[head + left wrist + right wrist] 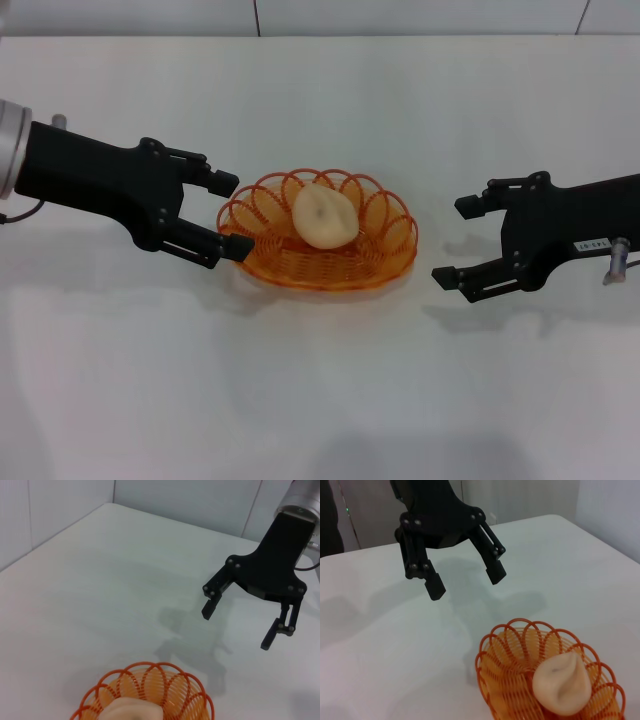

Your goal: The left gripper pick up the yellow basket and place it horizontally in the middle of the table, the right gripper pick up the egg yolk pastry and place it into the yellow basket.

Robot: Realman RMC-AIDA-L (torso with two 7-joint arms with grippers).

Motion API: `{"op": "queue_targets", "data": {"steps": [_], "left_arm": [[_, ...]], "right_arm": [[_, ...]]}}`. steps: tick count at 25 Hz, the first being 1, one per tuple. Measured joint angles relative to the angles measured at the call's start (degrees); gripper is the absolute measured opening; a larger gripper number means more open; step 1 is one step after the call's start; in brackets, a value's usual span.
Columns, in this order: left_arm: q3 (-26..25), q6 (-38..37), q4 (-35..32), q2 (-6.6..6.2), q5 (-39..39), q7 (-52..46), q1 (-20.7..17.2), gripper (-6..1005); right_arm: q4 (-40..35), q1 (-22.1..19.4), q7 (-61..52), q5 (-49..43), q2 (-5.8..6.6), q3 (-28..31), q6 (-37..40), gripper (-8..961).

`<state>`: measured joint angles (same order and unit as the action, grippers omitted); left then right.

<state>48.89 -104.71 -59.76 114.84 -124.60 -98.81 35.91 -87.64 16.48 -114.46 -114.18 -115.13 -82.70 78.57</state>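
Note:
The orange basket (330,268) lies flat in the middle of the white table (320,400). The egg yolk pastry (322,216) rests inside it. My left gripper (232,215) is open and empty just left of the basket, its lower fingertip close to the rim. My right gripper (455,243) is open and empty, a short gap right of the basket. The left wrist view shows the basket (150,680), the pastry (132,711) and the right gripper (237,626) beyond. The right wrist view shows the basket (505,680), the pastry (565,682) and the left gripper (466,583).
A pale tiled wall (300,15) runs along the table's far edge. Bare tabletop lies in front of the basket and behind it.

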Motion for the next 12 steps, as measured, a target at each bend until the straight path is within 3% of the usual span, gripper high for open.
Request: {"op": "queue_targets", "data": {"steps": [12], "left_arm": [[-0.1, -0.2, 0.0, -0.06, 0.1, 0.0, 0.0, 861]], "right_arm": [[0.2, 0.4, -0.1, 0.0, 0.0, 0.0, 0.2, 874]]}}
